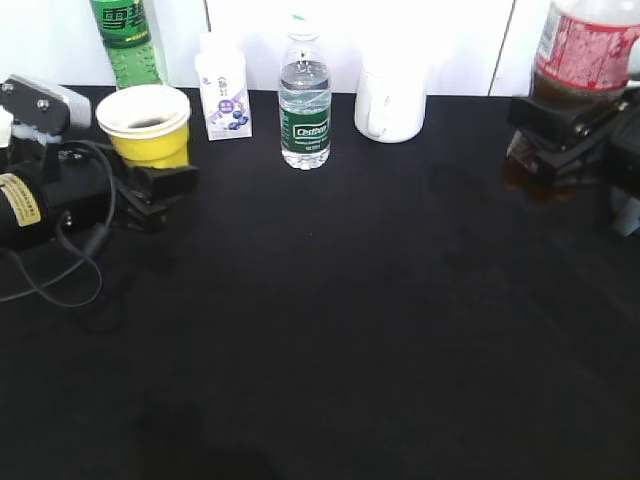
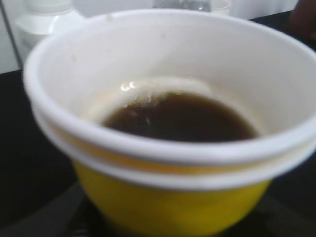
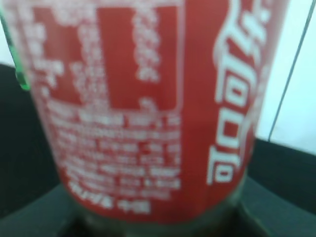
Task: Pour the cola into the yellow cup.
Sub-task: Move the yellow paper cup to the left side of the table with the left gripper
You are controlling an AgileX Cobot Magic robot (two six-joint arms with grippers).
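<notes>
Cola point(image 3: 148, 108) label red, white script; lettering blurred

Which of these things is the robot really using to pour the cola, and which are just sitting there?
Using:
- the cola, held upright by the right gripper
- the yellow cup, with dark drink already inside, held by the left gripper

Just sitting there:
- the green soda bottle
- the small milk carton
- the water bottle
- the white mug
</notes>
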